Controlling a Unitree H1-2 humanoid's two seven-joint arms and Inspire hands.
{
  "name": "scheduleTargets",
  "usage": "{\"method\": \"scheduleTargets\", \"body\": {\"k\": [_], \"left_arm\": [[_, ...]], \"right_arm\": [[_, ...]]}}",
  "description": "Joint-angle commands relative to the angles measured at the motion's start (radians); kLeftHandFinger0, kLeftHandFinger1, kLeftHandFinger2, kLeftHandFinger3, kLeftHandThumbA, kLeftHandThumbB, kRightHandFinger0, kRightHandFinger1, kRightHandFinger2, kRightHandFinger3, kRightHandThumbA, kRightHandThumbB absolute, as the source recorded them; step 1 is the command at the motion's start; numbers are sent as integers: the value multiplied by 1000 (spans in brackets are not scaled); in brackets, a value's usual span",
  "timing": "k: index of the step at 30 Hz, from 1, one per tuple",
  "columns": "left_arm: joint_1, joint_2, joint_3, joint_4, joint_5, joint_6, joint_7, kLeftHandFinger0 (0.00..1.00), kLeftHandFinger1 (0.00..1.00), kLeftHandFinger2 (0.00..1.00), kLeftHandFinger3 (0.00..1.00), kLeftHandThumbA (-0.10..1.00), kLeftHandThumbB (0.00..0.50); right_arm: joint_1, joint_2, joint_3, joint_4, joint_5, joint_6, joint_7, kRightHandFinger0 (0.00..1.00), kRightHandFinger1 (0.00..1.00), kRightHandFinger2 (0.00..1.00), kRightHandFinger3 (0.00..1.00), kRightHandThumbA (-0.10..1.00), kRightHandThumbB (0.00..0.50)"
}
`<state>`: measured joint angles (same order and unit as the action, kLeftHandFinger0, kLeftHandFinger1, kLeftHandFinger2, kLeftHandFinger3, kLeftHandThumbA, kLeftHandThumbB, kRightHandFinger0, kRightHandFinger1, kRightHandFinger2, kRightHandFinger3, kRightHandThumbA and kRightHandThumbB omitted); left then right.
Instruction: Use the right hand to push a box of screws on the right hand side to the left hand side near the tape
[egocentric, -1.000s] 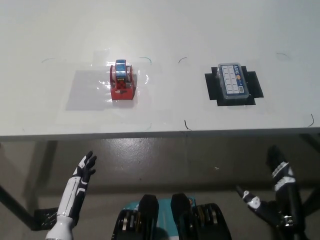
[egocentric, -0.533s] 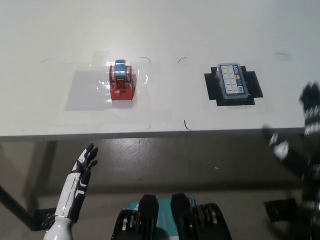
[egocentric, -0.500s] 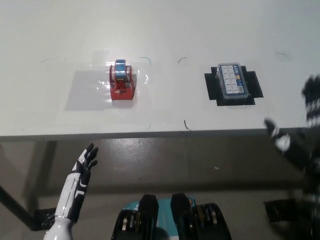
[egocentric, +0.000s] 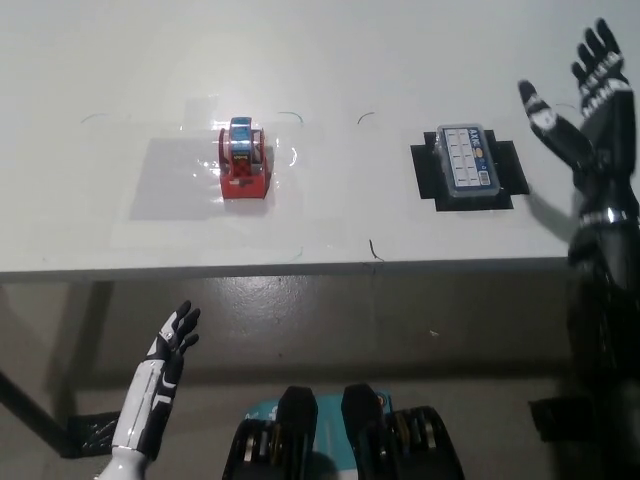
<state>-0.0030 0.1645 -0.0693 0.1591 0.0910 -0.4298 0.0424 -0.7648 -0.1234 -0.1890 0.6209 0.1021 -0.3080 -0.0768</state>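
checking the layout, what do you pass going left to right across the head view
left hand below the table edge → tape dispenser → box of screws on black tape marks → right hand, open above the table

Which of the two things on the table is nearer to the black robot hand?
The box of screws, lying on black tape marks at the table's right, is nearer the right robot hand. The red tape dispenser stands far to the left.

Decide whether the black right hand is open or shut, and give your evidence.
Open: the right hand holds nothing, its fingers spread apart above the table, beside the box of screws.
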Motion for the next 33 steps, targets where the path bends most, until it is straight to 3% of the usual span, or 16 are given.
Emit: {"method": "scheduleTargets", "body": {"k": [1, 11, 15, 20, 24, 33], "left_arm": [[7, 17, -10, -33, -21, -40, -21, 1000, 1000, 1000, 1000, 1000, 500], [42, 18, -9, -49, -17, -40, -12, 994, 1000, 1000, 1000, 1000, 500], [41, 24, -5, -56, -17, -40, -9, 1000, 1000, 1000, 1000, 1000, 493], [37, 30, -4, -54, -23, -40, -16, 968, 1000, 1000, 1000, 1000, 497], [39, 33, -3, -63, -29, -40, -19, 952, 1000, 1000, 1000, 1000, 499], [51, 33, 6, -82, -40, -40, -22, 929, 1000, 1000, 1000, 1000, 500]], "right_arm": [[-200, -46, -10, 212, -6, -90, -37, 1000, 1000, 1000, 1000, 829, 15], [-408, -44, 8, 663, -5, -160, -69, 1000, 1000, 1000, 1000, 751, 6], [-421, -30, 17, 723, -4, -160, -58, 1000, 1000, 1000, 1000, 778, 0], [-401, -12, 34, 766, -16, -137, -72, 1000, 1000, 1000, 1000, 840, 42], [-374, 4, 28, 785, 1, -122, -64, 1000, 1000, 1000, 1000, 843, 10], [-326, 13, 34, 798, -4, -109, -81, 1000, 1000, 1000, 1000, 851, 23]]}}
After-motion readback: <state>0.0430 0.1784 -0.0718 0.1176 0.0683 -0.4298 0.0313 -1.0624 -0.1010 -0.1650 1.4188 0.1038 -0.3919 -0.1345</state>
